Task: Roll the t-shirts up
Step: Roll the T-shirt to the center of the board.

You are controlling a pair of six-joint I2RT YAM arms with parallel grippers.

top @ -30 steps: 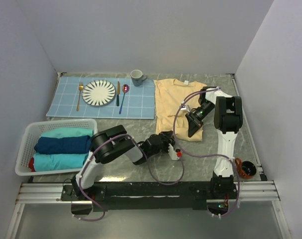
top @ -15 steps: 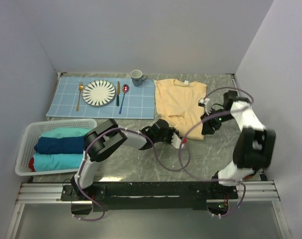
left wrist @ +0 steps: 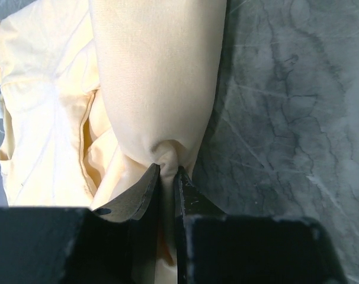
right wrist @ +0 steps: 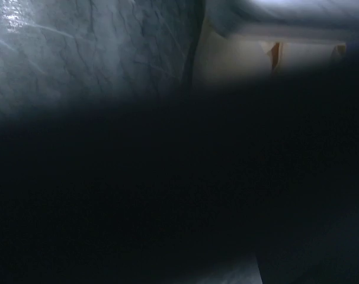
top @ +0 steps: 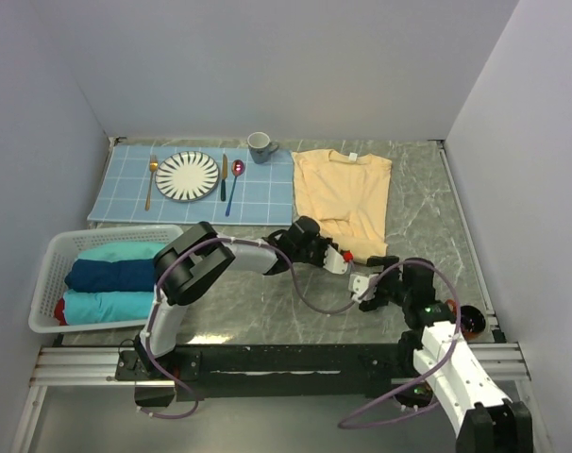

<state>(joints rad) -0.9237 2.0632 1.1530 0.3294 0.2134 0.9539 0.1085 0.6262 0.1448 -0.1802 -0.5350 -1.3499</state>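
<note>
A pale yellow-cream t-shirt [top: 343, 193] lies on the grey marble table, neck label toward the back. In the left wrist view its near part [left wrist: 156, 77] is a thick, rounded fold. My left gripper [top: 337, 257] [left wrist: 166, 171] is at the shirt's near edge, shut on a pinch of that cloth. My right gripper [top: 369, 283] hovers low over bare table just in front of the shirt's near right corner, apart from it. Its wrist view is mostly dark, so its jaws do not show. Rolled teal and navy t-shirts [top: 116, 274] lie in a white basket [top: 50, 260].
A blue checked placemat [top: 267, 198] at the back left carries a plate [top: 187, 176], a fork [top: 152, 179] and other cutlery, with a grey mug [top: 260, 146] behind. A small dark, orange-lined object [top: 470, 323] sits at the near right edge. Walls close in on three sides.
My right arm left the shirt's right edge and swung back down to the near right. My left gripper stayed at the shirt's near edge and tightened on the cloth.
</note>
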